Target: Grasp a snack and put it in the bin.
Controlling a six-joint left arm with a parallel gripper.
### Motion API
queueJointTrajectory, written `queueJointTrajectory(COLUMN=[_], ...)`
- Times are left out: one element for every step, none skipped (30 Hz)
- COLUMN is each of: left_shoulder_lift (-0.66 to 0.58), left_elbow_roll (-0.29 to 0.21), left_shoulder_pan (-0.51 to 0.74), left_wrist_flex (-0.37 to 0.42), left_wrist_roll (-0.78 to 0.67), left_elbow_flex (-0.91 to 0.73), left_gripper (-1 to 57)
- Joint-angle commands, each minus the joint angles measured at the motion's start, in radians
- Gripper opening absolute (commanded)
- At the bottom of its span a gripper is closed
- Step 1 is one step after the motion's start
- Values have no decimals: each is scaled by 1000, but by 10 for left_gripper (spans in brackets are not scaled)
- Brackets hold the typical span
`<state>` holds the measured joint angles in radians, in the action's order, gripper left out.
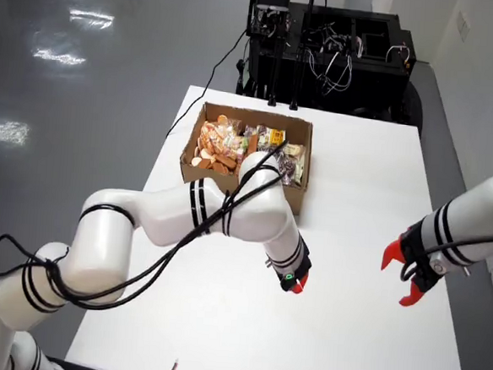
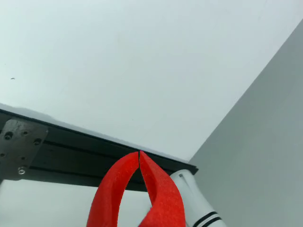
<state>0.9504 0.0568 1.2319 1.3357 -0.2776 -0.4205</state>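
A cardboard box (image 1: 189, 166) on the white table (image 1: 358, 159) holds several snack packets, orange ones (image 1: 218, 145) on its left and mixed wrappers (image 1: 276, 145) on its right, as the view from above shows them. My working arm reaches past the box, and its gripper (image 1: 297, 282) hangs high over the table in front of the box's right corner. In the view that rides on the gripper, the red fingertips touch with nothing between them, so the gripper (image 2: 139, 153) is shut. I see no loose snack on the table.
A second white arm enters from the right in the view from above, its red-fingered gripper (image 1: 402, 276) spread apart over the table. Black equipment racks (image 1: 324, 46) stand behind the table. The gripper view shows a black rail (image 2: 85, 151) and grey floor (image 2: 265, 142).
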Motion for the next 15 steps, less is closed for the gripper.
queueJointTrajectory(left_shoulder_lift=[34,48,66,89,114,143,174,207,240,273,303,329,352,370,384], left_elbow_roll=[4,4,4,4,4,4,4,4,4,4,4,4,5,5,5], left_shoulder_pan=[-19,-24,-30,-36,-42,-48,-54,-60,-65,-71,-76,-81,-86,-90,-95], left_wrist_flex=[0,0,-1,-1,-1,-1,-1,-1,-1,0,0,0,0,0,0], left_wrist_roll=[-3,-3,-1,0,3,7,12,18,26,35,45,56,67,78,88], left_elbow_flex=[58,84,115,155,201,252,309,370,433,494,551,602,645,679,706], left_gripper=[0,0,0,0,0,1,1,1,1,1,1,1,1,1,1])
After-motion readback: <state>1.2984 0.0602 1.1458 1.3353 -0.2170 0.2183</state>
